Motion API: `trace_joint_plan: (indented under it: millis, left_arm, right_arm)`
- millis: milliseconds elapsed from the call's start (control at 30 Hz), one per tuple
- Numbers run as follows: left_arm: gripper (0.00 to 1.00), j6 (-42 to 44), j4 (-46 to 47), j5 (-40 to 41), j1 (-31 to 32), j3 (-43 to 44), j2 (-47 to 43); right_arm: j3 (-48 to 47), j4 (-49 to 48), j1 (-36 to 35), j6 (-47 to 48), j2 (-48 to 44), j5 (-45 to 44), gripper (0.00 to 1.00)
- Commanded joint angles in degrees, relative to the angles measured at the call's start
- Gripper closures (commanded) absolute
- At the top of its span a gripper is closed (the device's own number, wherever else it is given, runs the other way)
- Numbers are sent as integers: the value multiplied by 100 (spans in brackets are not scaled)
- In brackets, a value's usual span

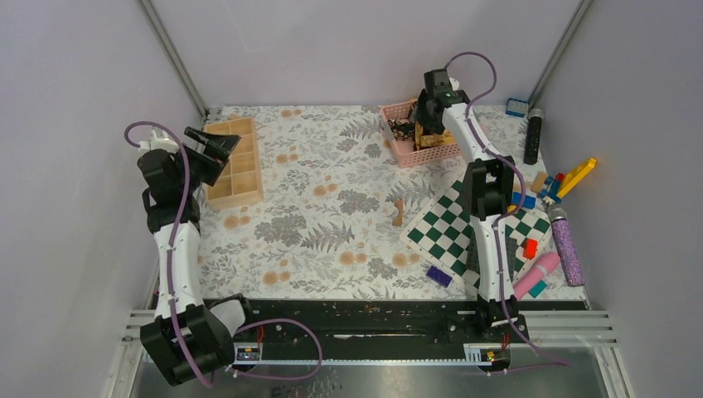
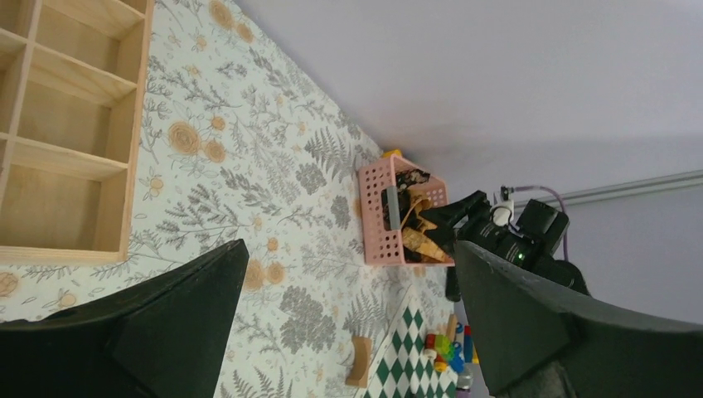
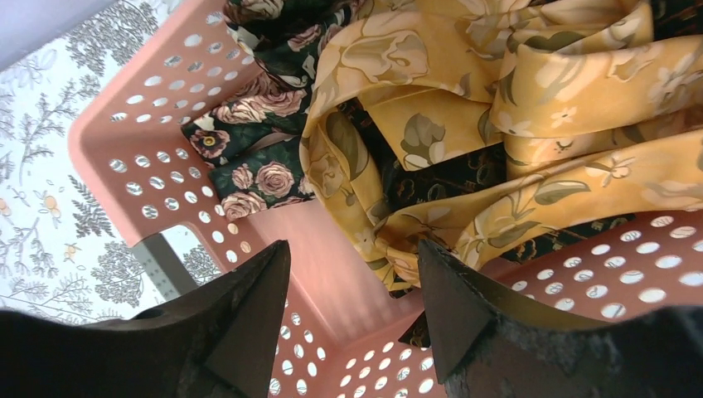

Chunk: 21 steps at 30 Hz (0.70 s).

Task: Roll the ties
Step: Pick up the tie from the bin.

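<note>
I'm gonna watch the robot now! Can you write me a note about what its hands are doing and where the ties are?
Left gripper: open, empty, hovering near the wooden divider tray.
Right gripper: open, down inside the pink basket, fingers right at the golden tie, not clamped on it.
Ties: the golden tie and the dark floral ties lie bunched together in the basket at the table's far side.
Done: none rolled.
Left: pull each tie out, lay it flat, roll it.

text: none legible | labels/brands: none | numbers/signs: none in any view
</note>
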<state>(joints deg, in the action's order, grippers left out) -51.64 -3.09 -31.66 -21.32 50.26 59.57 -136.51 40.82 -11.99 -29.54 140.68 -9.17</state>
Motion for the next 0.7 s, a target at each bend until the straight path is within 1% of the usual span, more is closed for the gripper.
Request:
trace_joint_plan:
  millis: [0,267,433,500,667]
  left_arm:
    - [1,577,-419,11,73,296,-4]
    - [1,611,-420,-107,112,252,-35]
    - [1,607,-420,-189,119,180,-29]
    - [1,611,-425,-180,117,148,-44]
    - [1,602,-438,-195,119,118,-34]
  right_arm:
    - [-376,-11,11,128,177,176,36]
    - [-431,-49,-1,335,538,315,36]
    - [-632,0,-13,493,728,380,39]
    - [-649,-3,-14,515,718,328,45]
    - [-544,-32,-14,603,568,403,73]
